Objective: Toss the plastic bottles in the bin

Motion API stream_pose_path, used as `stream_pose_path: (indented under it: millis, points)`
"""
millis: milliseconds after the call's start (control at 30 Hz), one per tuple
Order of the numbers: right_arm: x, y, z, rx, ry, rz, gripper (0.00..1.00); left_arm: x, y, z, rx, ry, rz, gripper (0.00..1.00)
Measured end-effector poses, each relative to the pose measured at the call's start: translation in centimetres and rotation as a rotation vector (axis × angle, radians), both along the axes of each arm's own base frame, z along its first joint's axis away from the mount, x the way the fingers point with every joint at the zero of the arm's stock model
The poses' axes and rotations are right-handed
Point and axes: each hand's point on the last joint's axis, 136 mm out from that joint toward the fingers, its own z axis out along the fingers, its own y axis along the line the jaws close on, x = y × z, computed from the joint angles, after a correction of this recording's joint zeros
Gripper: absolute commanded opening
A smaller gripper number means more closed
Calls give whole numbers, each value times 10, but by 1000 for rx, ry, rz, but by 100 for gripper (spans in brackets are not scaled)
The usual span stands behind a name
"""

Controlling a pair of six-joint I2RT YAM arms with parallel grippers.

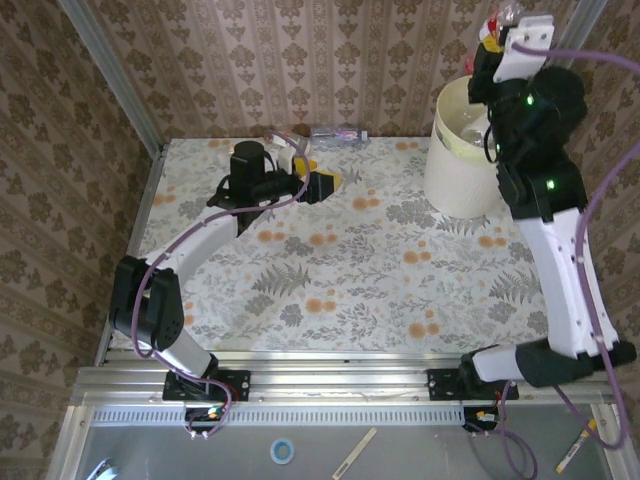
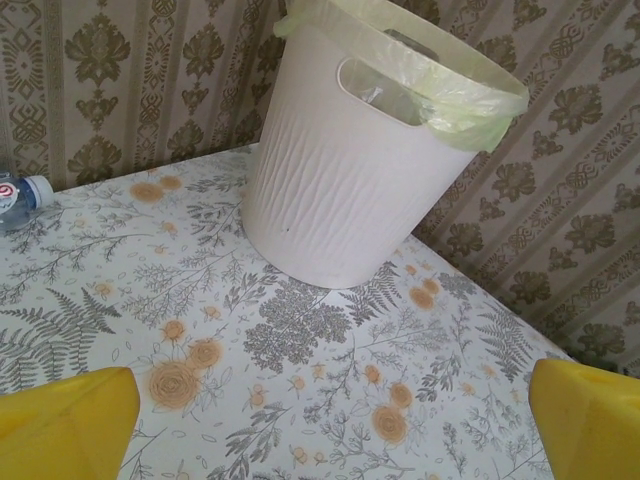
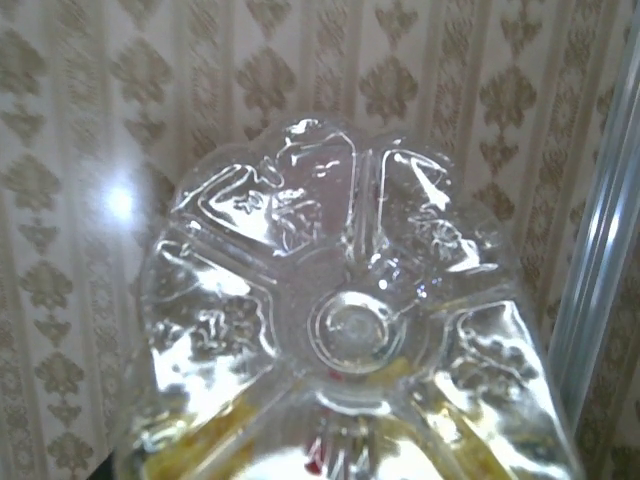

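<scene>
My right gripper (image 1: 492, 40) is raised high above the bin (image 1: 462, 150) and is shut on a clear plastic bottle (image 1: 508, 14). In the right wrist view that bottle's ribbed base (image 3: 350, 320) faces the camera, with yellow showing through it from behind. My left gripper (image 1: 332, 182) stands open well above the back of the table, its yellow fingers (image 2: 60, 425) wide apart with nothing between them. It faces the cream-white bin (image 2: 350, 170) with its pale yellow-green liner. A clear bottle (image 1: 335, 134) lies at the back wall, and its blue-capped end (image 2: 15, 197) shows in the left wrist view.
The floral tablecloth (image 1: 350, 270) is bounded by wallpapered walls at the back and sides. A metal rail (image 1: 330, 385) runs along the near edge.
</scene>
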Motion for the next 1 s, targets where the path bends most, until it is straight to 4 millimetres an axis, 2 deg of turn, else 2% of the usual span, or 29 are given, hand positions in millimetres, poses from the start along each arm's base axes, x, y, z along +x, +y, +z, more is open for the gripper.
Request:
stream_pose_path:
  millis: [67, 133, 167, 233, 300, 367, 500, 767, 867, 1000]
  points:
    - [29, -23, -8, 50, 75, -64, 57, 1, 1, -1, 4, 4, 7, 100]
    - [62, -45, -27, 113, 172, -119, 70, 1, 1, -3, 8, 9, 13, 100]
    - [74, -49, -36, 125, 209, -134, 74, 2, 2, -3, 10, 10, 19, 100]
    - [95, -56, -75, 150, 327, -168, 75, 5, 3, -4, 15, 10, 36, 100]
    - [101, -51, -112, 156, 449, -171, 78, 7, 5, -6, 23, 14, 53, 100]
    - [99, -47, -135, 161, 527, -172, 79, 9, 7, -11, 37, 30, 71, 100]
    - [90, -41, -138, 180, 554, -149, 80, 15, 15, -20, 64, 60, 115, 100]
    - [56, -22, -104, 233, 502, -18, 85, 44, 54, -40, 137, 145, 285, 100]
    - [47, -5, -97, 268, 497, 76, 86, 59, 62, -45, 173, 179, 336, 100]
    - [41, 32, -99, 299, 530, 216, 89, 81, 78, -55, 213, 229, 409, 100]
